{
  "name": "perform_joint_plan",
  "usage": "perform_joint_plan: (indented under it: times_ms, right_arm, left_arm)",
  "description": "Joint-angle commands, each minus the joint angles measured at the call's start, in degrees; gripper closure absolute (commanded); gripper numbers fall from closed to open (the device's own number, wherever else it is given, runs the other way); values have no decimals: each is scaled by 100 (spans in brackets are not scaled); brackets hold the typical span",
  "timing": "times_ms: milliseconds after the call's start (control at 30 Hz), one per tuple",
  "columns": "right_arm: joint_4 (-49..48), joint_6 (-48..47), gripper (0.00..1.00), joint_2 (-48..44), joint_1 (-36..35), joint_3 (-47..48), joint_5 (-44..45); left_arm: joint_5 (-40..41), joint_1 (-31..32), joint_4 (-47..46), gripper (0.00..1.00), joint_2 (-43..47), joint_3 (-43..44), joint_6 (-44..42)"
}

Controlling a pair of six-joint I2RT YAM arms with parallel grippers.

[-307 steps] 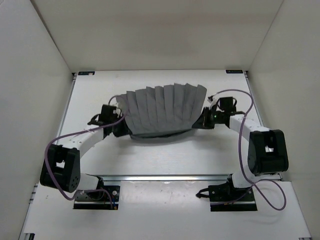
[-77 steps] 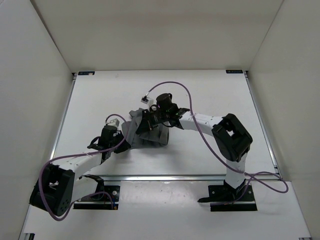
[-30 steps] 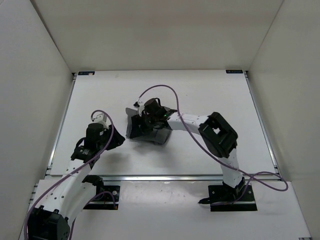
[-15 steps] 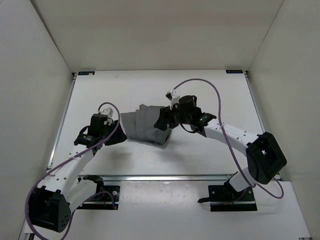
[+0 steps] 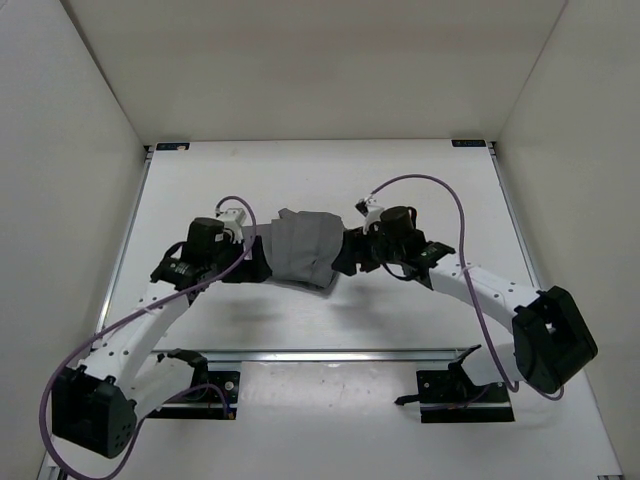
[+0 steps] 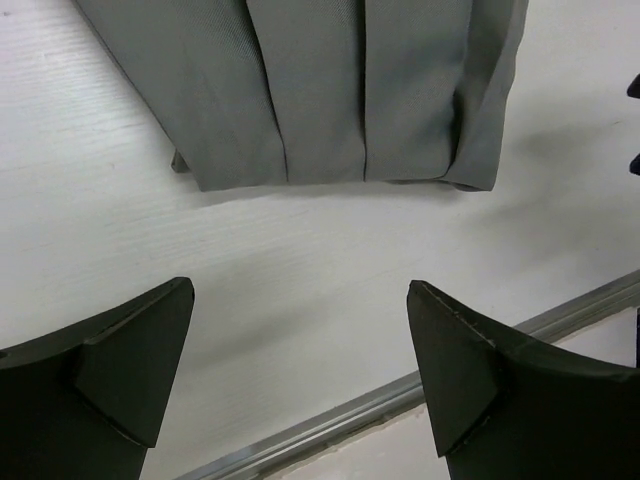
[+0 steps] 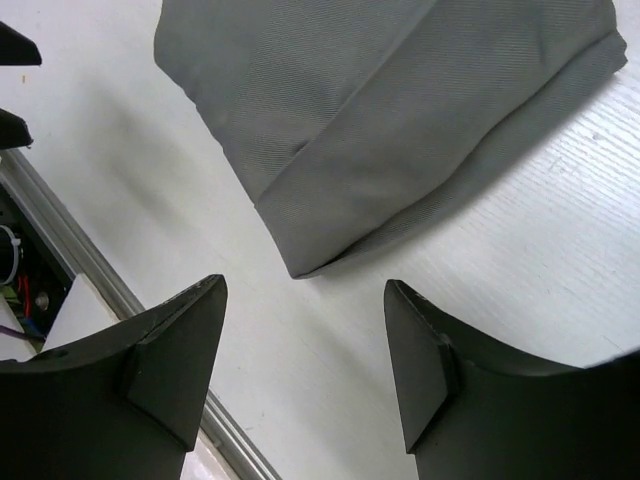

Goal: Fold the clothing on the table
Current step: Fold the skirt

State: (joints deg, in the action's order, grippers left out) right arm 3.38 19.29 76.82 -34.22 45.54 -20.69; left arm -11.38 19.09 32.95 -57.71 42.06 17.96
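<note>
- Left gripper (image 6: pixel 300 300) gapes wide and holds nothing, just left of the clothing (image 5: pixel 303 250); right gripper (image 7: pixel 305 290) also wide, empty, just right of it
- The clothing lies folded between them; pleats visible
- The table (image 5: pixel 330 180) lies beneath it

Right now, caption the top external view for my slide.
Folded grey skirt on the white table, open left pincer and open right pincer poised either side, neither gripping it.
</note>
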Motion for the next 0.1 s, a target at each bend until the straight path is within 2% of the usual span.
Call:
perform_joint_plan:
  times_ms: [0,67]
  right_arm:
    - [-276,-92,39,-97,-6,78,-41]
    - [-154,-171,38,8,-102,156,-41]
  left_arm:
    - [-23,-54,-79,1,252,4,-248]
    - [170,7,158,1,147,135,-345]
